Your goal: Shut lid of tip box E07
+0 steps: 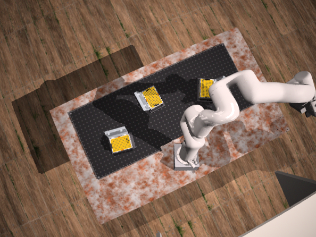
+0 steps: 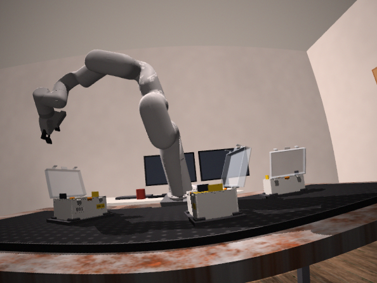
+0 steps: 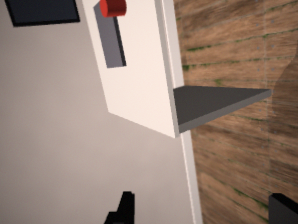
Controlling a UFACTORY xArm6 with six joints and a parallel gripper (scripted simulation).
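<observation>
The H3 box [image 1: 206, 89] [image 2: 66, 207] has a sticker reading E01. Its lid [image 2: 65, 183] stands open. The H2 box [image 1: 152, 98] [image 2: 216, 203] has its lid [image 1: 141, 101] [image 2: 235, 166] open; its front wall is too oblique to read. The H1 box [image 1: 121, 143] [image 2: 282, 186] has its lid [image 1: 117, 132] [image 2: 287, 162] open; its front sticker is hidden. No E07 sticker is legible. All three boxes look flat in their holders. My gripper [image 1: 306, 112] [image 2: 52, 134] [image 3: 202, 207] is open and empty, high up, beyond the table's right edge in the top view.
The arm [image 1: 226, 103] passes above the right part of the black mat [image 1: 173, 119] and partly hides the H3 box in the top view. The wrist view shows a white desk [image 3: 142, 65] with a red cup [image 3: 114, 7], a wall and the floor, and no box.
</observation>
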